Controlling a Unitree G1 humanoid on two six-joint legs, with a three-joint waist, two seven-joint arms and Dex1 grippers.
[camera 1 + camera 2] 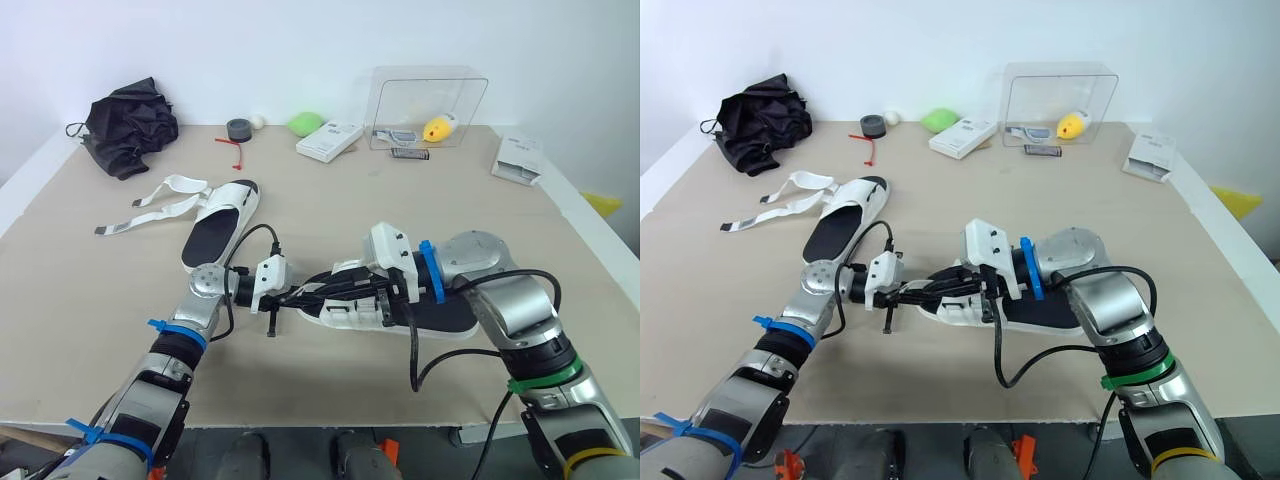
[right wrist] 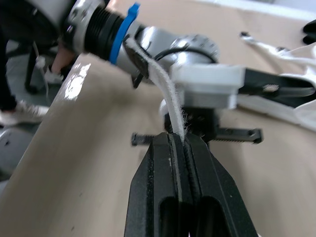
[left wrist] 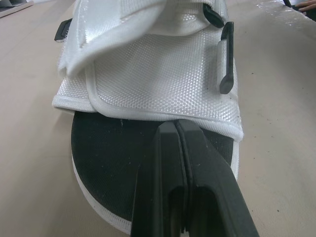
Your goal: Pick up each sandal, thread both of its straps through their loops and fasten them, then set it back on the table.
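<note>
Right gripper [image 2: 178,141]: I'm pinching a white strap [image 2: 167,98] between clenched fingers, only a thin edge of it caught near the tips. Left gripper [image 3: 176,129]: I'm holding it clamped closed with nothing visible between the fingers, the tips over the black footbed of the near sandal [image 3: 158,74], just short of its white upper. Both are meeting over that sandal, which is lying on the table [image 1: 100,300] near the middle, toward me.

Risks, as I'm judging them:
- The strap is sitting shallow in the right pinch, so any pull toward a loop [image 3: 226,61] is likely slipping it out.
- The left isn't gripping the sandal, so pulling the strap is likely dragging or twisting the shoe instead of threading it.
- The grippers are working very close together, and the wrist cables are hanging near the shoe, so a snag or a finger clash is possible.

Farther left, the second sandal [image 1: 222,222] is lying flat with its straps [image 1: 160,205] loose and trailing left; not fastened yet.

Along the far edge I'm seeing a black bundle [image 1: 130,125], a tape roll [image 1: 238,129], a green lump [image 1: 306,123], a white box [image 1: 329,140], a clear case [image 1: 428,80] with a yellow toy [image 1: 437,128] inside, and a second box [image 1: 518,158] far right.

Writing: both boxes are carrying print, too small for me to read. No brand is showing on either sandal.
</note>
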